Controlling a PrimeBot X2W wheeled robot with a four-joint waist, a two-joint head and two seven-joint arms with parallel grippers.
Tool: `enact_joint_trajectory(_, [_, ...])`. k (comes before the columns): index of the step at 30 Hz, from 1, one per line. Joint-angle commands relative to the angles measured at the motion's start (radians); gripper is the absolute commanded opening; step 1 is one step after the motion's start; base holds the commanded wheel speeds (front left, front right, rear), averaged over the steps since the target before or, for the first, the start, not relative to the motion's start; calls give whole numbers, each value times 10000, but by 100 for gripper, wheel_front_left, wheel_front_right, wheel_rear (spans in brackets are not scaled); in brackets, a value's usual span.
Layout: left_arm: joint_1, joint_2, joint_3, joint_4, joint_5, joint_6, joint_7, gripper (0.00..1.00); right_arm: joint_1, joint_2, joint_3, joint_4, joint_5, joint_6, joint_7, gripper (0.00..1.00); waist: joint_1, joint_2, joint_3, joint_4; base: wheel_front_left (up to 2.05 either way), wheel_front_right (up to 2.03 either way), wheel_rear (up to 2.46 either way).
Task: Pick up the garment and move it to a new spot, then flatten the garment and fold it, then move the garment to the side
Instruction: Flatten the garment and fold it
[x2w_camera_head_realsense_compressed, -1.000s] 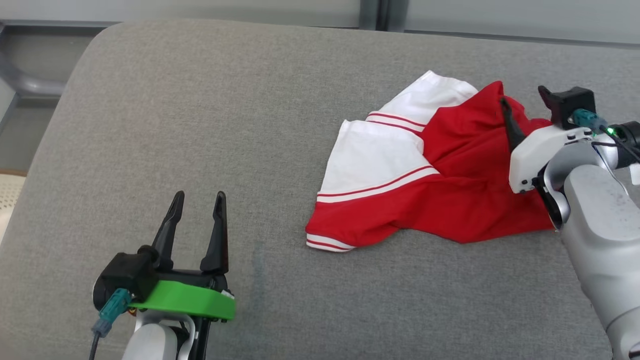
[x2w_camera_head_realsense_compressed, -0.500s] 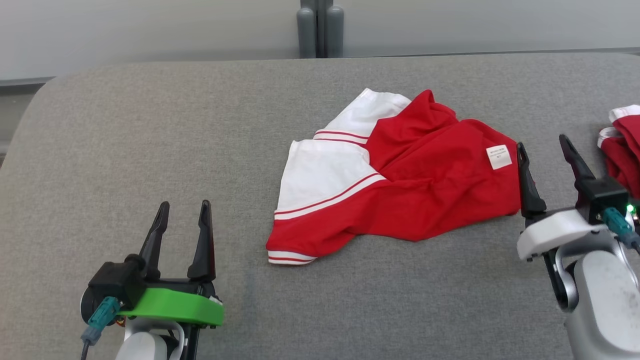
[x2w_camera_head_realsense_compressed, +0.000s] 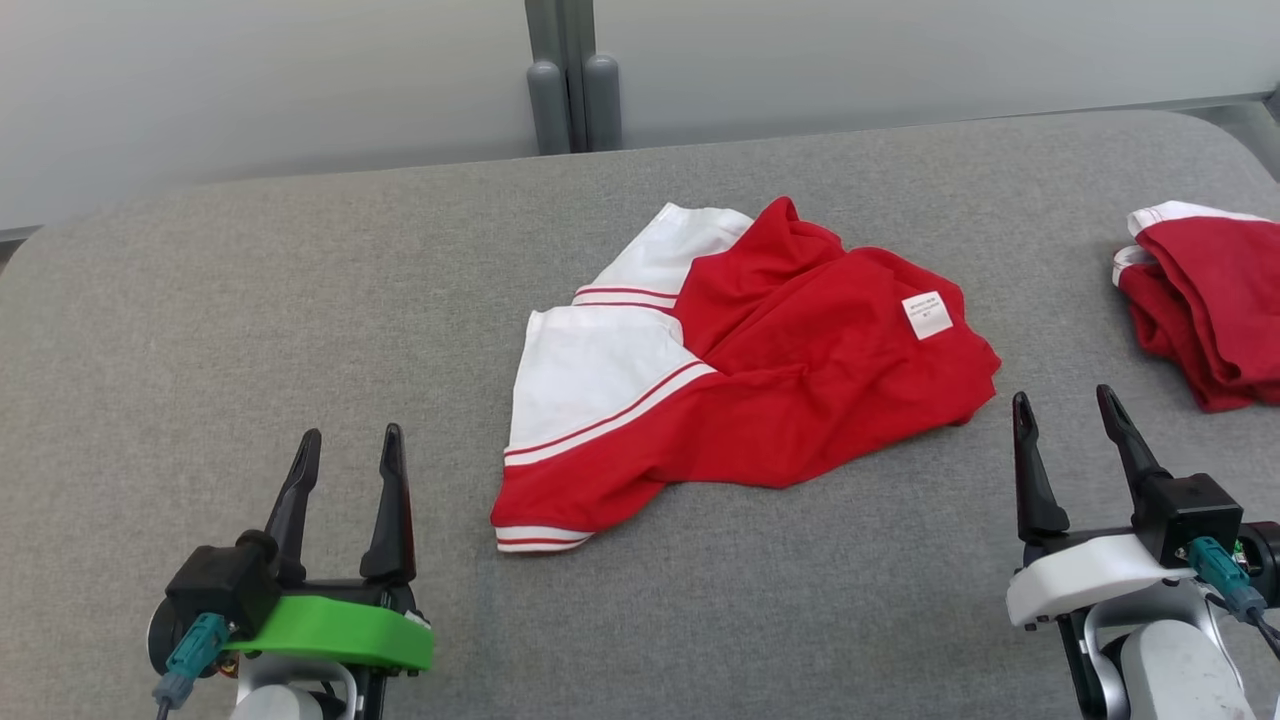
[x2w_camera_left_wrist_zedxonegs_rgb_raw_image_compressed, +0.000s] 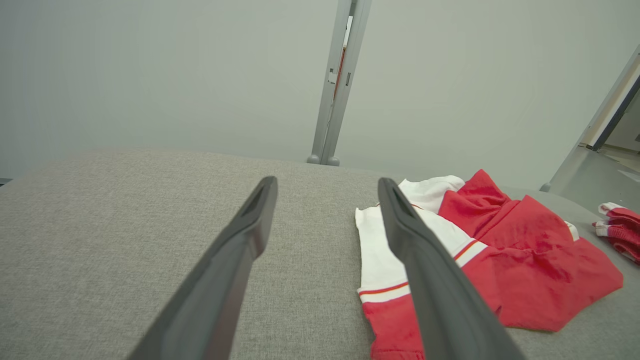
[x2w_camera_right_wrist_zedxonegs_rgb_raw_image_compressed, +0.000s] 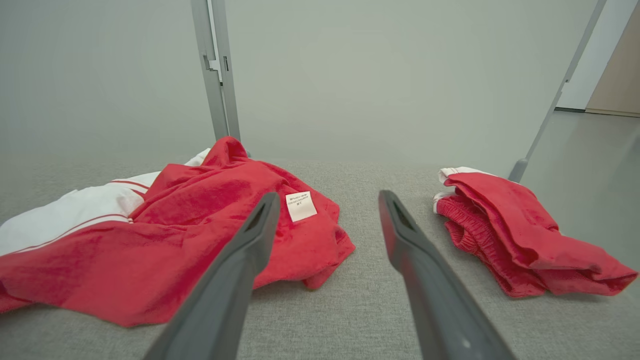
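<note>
Red-and-white garment lies crumpled at mid pad, white panel to the left, label showing on its right | red heap at far right, well apart | left gripper near left, spread wide, holding nothing | right gripper near right, spread wide, holding nothing, close to garment's right corner, not touching

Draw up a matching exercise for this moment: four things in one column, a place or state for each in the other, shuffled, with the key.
1. red-and-white garment
2. second red garment
3. left pincer
4. white label

A. open, at the head view's lower left
B. bunched at the right edge of the grey surface
C. lying on red cloth
D. crumpled mid-surface, held by nothing

Pairs: 1-D, 2-B, 3-A, 4-C
</note>
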Motion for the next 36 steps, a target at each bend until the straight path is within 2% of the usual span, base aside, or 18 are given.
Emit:
enact_joint_trajectory(1, [147, 30, 27, 4, 37, -31, -2, 100, 129, 14, -43, -93, 49, -20, -24, 100, 0, 0, -63, -55, 0, 0, 0])
enact_joint_trajectory(7, [212, 29, -179, 98, -98, -31, -2, 100, 183, 52, -173, -233, -35, -20, -25, 100, 0, 0, -86, 3, 0, 0, 0])
enact_joint_trajectory(11, [0, 25, -911, 679, -88, -31, -2, 100, 195, 61, -144, -238, 17, -20, -25, 100, 0, 0, -33, 22, 0, 0, 0])
enact_joint_trajectory(14, [-483, 38, -1784, 1617, -97, -31, -3, 100, 104, 69, -57, -223, 42, -20, -25, 100, 0, 0, 54, -40, 0, 0, 0])
enact_joint_trajectory(18, [-1149, 46, -2470, 3078, -312, -30, -2, 100, 3, 78, 65, -210, 86, -20, -25, 100, 0, 0, 166, -255, 0, 0, 0])
enact_joint_trajectory(21, [-1631, 51, -2441, 4145, -353, -8, -3, 100, -38, 86, 117, -187, 114, -20, -25, 100, 0, 0, 240, -418, 0, 0, 0])
enact_joint_trajectory(27, [-2539, 39, -2329, 6067, -601, 409, 15, 100, -74, 93, 252, -135, 156, -20, -25, 100, 0, 0, 342, -729, 0, 0, 0])
enact_joint_trajectory(33, [-3183, 40, -2628, 7274, -1171, 287, 323, 100, -91, 96, 267, -127, 183, -20, -24, 100, 0, 0, 381, -843, 0, 0, 0])
enact_joint_trajectory(35, [-3325, 36, -2831, 7543, -1366, 180, 554, 18, -101, 96, 249, -130, 177, -20, -26, 100, 0, 0, 390, -848, 0, 0, 0])
enact_joint_trajectory(36, [-3395, 36, -2936, 7640, -1456, 131, 585, 0, -104, 97, 235, -137, 181, -20, -24, 100, 0, 0, 396, -846, 0, 0, 0])
